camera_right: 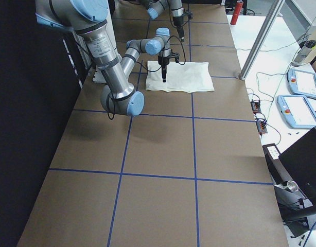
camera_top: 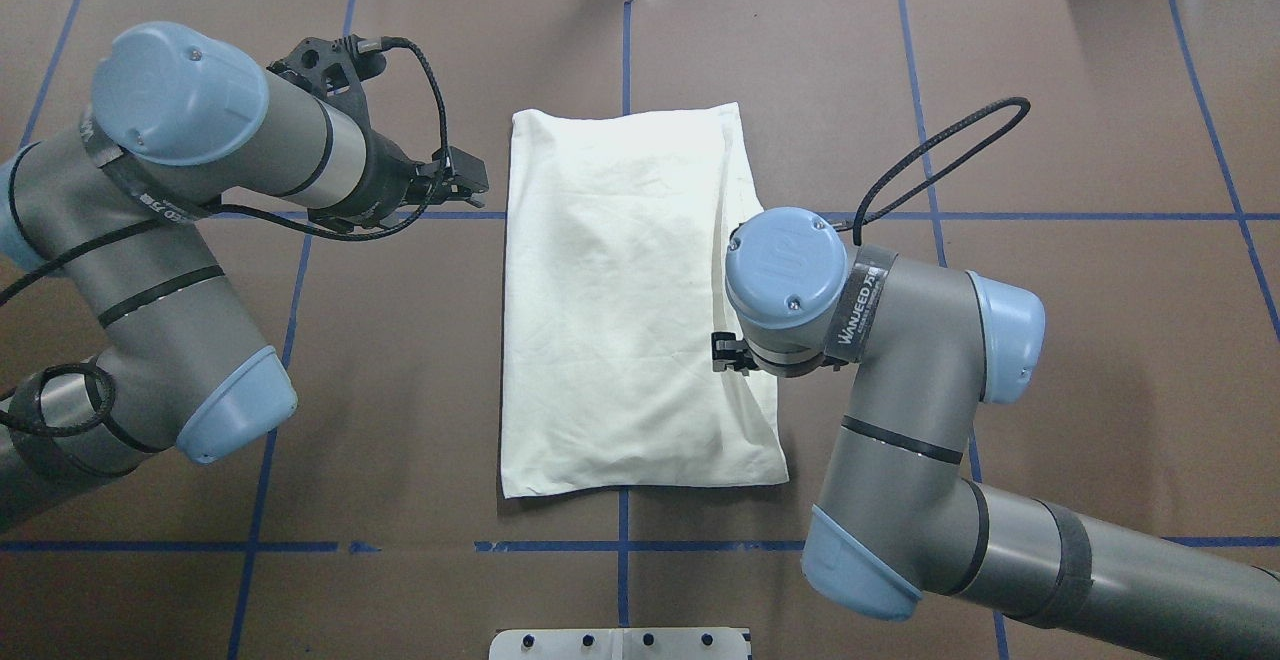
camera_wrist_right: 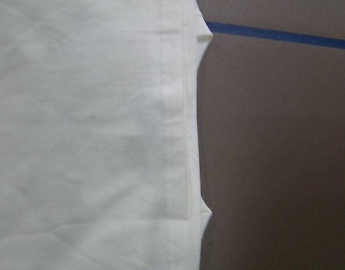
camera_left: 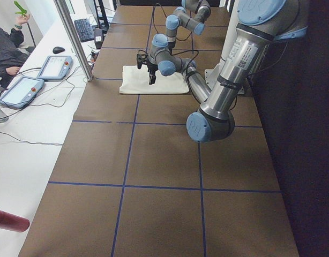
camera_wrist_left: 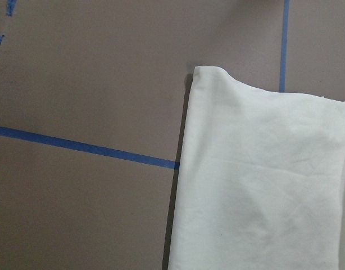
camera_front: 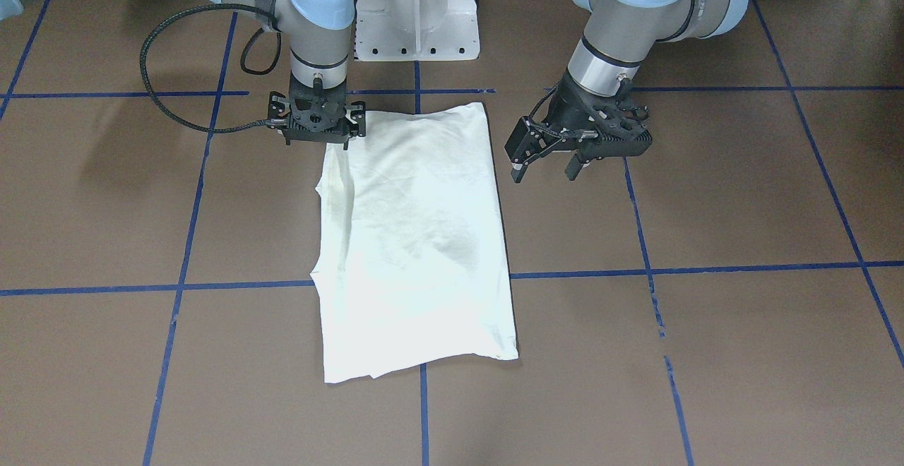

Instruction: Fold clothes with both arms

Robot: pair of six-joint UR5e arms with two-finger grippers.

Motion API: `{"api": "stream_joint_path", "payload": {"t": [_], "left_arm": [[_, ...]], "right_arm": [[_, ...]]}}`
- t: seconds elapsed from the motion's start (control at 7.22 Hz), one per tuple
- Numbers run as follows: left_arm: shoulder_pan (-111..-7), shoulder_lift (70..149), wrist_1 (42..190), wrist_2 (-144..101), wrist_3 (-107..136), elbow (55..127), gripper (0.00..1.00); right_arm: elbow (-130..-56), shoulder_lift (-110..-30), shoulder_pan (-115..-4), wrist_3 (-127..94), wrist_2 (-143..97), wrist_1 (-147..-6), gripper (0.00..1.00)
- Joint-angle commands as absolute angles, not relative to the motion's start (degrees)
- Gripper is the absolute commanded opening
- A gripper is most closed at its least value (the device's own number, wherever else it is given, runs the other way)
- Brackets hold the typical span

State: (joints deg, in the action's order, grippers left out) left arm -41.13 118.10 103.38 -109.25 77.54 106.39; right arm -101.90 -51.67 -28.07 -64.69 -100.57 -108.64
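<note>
Cream cotton, plain side up: the shirt [camera_top: 620, 300] lay folded into a long rectangle in the middle of the brown-papered table [camera_top: 1100, 90], straddling the blue tape lines [camera_top: 1100, 217]. No print showed.

Left side first. The left gripper [camera_front: 549, 166] hovered just beside the shirt's left long edge, toward the far end, clear of the cloth. Its jaws stood wide apart. Its wrist view showed a bare corner of the shirt and tape, nothing held.

Shirt middle: fairly flat, light creases only.

Right side. The right gripper [camera_front: 319, 138] pointed straight down over the right long edge, at the end nearer the robot. Its jaws were wide apart, not closed on cloth. Its wrist view showed the stitched hem [camera_wrist_right: 175, 112] and stacked layers along that edge.

Judged step: getting hold of both sides for the next fold, with neither grasp yet made.

To do it well:
- the left should slide under all layers at its edge before closing, not just the top one
- the right needs every layer at that uneven hem
- the two grips look staggered along the length; matching them would help
- lift together and level, or the rectangle skews
</note>
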Motion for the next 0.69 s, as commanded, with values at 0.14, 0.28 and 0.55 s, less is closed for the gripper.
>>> {"api": "stream_joint_path", "payload": {"t": [0.14, 0.28, 0.55], "left_arm": [[-41.13, 117.95, 104.15, -109.25, 77.43, 106.0, 1.0], [-41.05, 117.25, 104.15, -109.42, 78.13, 106.08, 1.0], [-37.91, 115.4, 107.55, -115.03, 95.25, 107.14, 1.0]], "right_arm": [[-93.25, -47.64, -30.05, -63.46, -102.55, -101.08, 1.0], [-94.56, -47.72, -30.15, -63.46, -103.7, -100.99, 1.0], [-102.26, -51.22, -30.41, -63.54, -107.12, -100.9, 1.0]]}}
